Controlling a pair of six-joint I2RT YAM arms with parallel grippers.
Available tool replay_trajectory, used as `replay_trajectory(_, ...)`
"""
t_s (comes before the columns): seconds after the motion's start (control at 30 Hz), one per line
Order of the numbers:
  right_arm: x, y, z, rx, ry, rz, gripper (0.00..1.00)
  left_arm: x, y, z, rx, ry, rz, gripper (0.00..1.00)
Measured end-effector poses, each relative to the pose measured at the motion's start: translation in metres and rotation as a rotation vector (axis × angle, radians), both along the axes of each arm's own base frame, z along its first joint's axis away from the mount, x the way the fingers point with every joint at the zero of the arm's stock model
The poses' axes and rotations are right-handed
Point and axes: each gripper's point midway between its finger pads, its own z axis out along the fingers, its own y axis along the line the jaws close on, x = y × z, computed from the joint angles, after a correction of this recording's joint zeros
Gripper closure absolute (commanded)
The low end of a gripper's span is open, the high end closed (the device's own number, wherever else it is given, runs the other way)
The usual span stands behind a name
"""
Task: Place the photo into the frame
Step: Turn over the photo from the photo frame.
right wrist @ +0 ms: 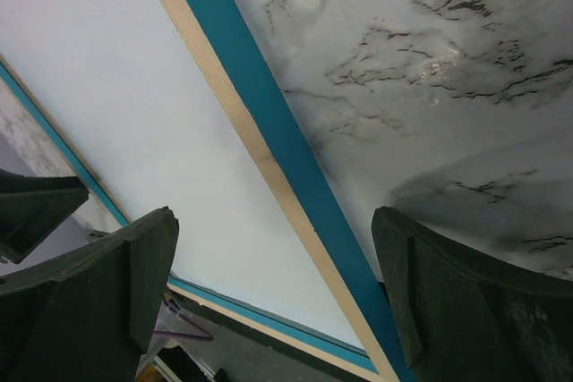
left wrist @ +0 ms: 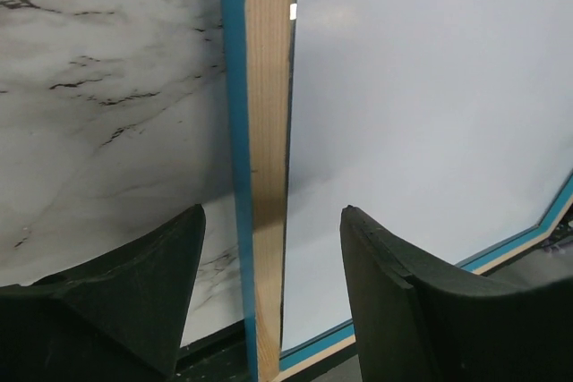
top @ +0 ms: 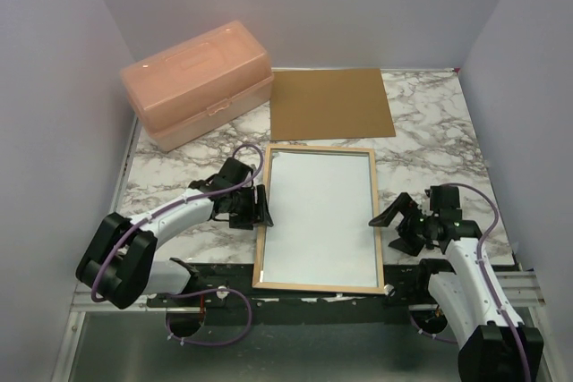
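Note:
The frame lies flat on the marble table with its light wood face up and its blue edge showing. Inside it rests the photo, plain white back up, the picture side hidden. My left gripper is open at the frame's left rail. In the left wrist view its jaws straddle the wooden rail with a gap on each side, the photo to the right. My right gripper is open at the right rail. In the right wrist view the rail runs between its fingers, touching neither, beside the photo.
A translucent pink lidded box stands at the back left. A flat brown backing board lies behind the frame. Grey walls close in on the left, back and right. The frame's near rail overhangs the dark strip at the table's front edge.

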Motion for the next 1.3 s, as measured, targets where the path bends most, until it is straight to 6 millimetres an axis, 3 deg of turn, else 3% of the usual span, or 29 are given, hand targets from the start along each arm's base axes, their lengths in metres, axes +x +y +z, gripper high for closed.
replay_trajectory(0.23,0.002,0.0,-0.007,0.003,0.009,0.004,0.1,-0.001,-0.018,0.003,-0.118,0.001,-0.005,0.37)
replay_trajectory(0.47,0.007,0.005,-0.011,0.033,0.002,0.019,0.29,-0.002,-0.02,0.005,-0.159,-0.018,0.012,0.39)
replay_trajectory(0.87,0.013,0.013,-0.014,0.089,0.03,0.049,0.33,-0.006,-0.023,0.005,-0.137,-0.092,0.007,0.42)
replay_trajectory(1.13,0.018,0.019,-0.012,0.128,0.02,0.065,0.32,-0.024,-0.013,0.005,-0.114,-0.103,0.022,0.44)
replay_trajectory(1.3,0.023,0.022,-0.012,0.144,0.028,0.071,0.28,-0.032,-0.008,0.004,-0.094,-0.081,0.025,0.35)
